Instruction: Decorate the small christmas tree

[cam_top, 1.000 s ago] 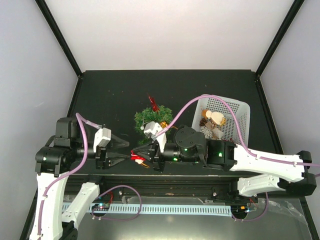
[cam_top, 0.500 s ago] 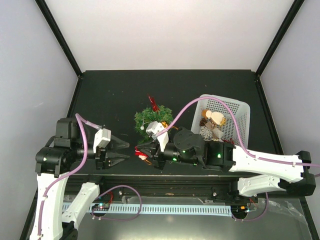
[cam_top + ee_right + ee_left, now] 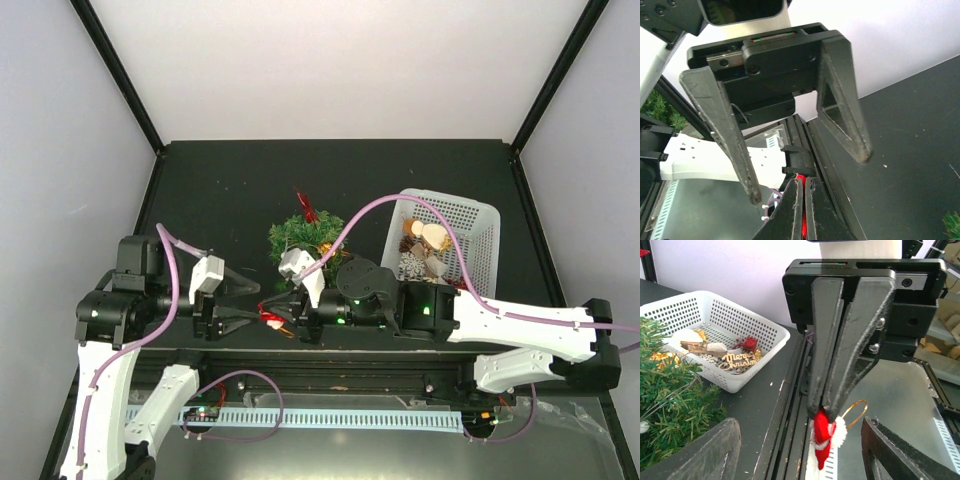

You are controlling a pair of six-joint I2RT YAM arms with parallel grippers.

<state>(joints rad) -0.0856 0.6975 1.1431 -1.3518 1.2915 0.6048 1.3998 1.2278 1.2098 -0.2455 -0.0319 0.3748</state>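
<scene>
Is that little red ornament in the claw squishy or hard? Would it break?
Probably squishy: the red ornament has fluffy white trim, and the right claw pinches it with jaws almost shut. It looks light, since it hangs from that pinch alone. Its thin gold loop would likely bend easily, not snap.

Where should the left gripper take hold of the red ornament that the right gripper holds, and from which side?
Probably the red ornament's free lower end, hanging below the right gripper's shut fingertips. The open left gripper faces it, so come straight on; the gold loop looks too thin.
</scene>
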